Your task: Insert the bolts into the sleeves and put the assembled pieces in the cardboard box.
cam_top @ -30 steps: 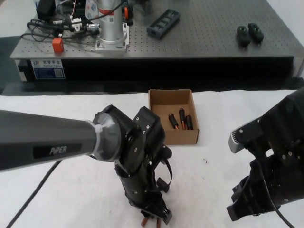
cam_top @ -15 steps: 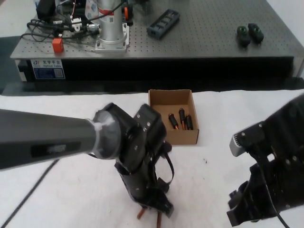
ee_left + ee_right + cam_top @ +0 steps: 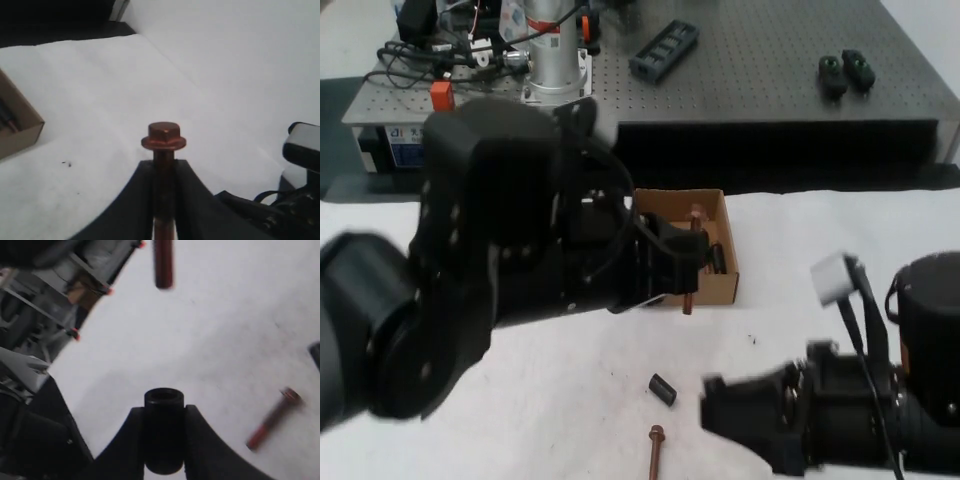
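Left tool (image 3: 163, 166): closed narrow on a copper bolt (image 3: 163, 137). Both fingers pinch the shank, and the hex head stands clear above the fingertips.
Left arm: in the high view it is raised over the white worktop (image 3: 840, 230). Its tool is just in front of the cardboard box (image 3: 665, 203), with the copper bolt roughly upright, head up, showing against the box's front wall.
Right tool (image 3: 163, 412): closed on a black sleeve (image 3: 163, 432), gripped by its sides. The open bore points out past the fingertips.
Right arm: low over the near right of the worktop, with its tool pointing toward the left arm.
Bolt to sleeve: apart, not touching. The right wrist view shows the bolt's shank farther off, ahead of the sleeve mouth.
Loose sleeve (image 3: 663, 388): lying on the worktop, nearer than the box, between the two arms.
Loose bolt (image 3: 654, 450): lying on the worktop near the loose sleeve, not touching it.
Box contents: assembled pieces (image 3: 718, 256) lie at its right side. The left arm partly hides them, so I cannot tell the count.
Behind: a perforated metal plate (image 3: 770, 70) carrying small black parts.
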Robot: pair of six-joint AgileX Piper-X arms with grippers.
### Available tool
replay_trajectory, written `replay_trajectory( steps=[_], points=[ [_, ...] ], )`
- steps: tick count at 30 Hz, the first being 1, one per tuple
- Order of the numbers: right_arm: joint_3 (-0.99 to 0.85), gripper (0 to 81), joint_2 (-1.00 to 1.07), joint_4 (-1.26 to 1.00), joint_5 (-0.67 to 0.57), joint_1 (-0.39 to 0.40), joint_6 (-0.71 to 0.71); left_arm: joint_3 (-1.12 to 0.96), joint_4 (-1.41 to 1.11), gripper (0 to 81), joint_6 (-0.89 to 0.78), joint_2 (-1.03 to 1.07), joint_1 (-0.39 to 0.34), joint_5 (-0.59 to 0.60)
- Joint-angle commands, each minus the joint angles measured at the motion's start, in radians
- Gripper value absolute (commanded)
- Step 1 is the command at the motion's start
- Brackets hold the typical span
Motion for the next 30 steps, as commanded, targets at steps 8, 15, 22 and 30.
replay_trajectory(
  steps=[8,15,22,30],
  points=[
    [-0.007,2.4,0.020,-0.173,0.044,0.008,0.085,0.068,-0.202,0.6,-0.188,-0.034,0.002,0.105],
    [-0.007,2.4,0.020,-0.108,0.015,0.008,0.085,0.068,-0.202,0.6,-0.194,-0.034,0.002,0.119],
    [-0.007,2.4,0.020,-0.140,0.090,0.008,0.063,0.068,-0.202,0.6,-0.204,-0.034,0.002,0.128],
    [-0.007,2.4,0.020,-0.178,0.139,0.008,0.068,0.068,-0.202,0.6,-0.230,-0.034,0.002,0.175]
  ],
)
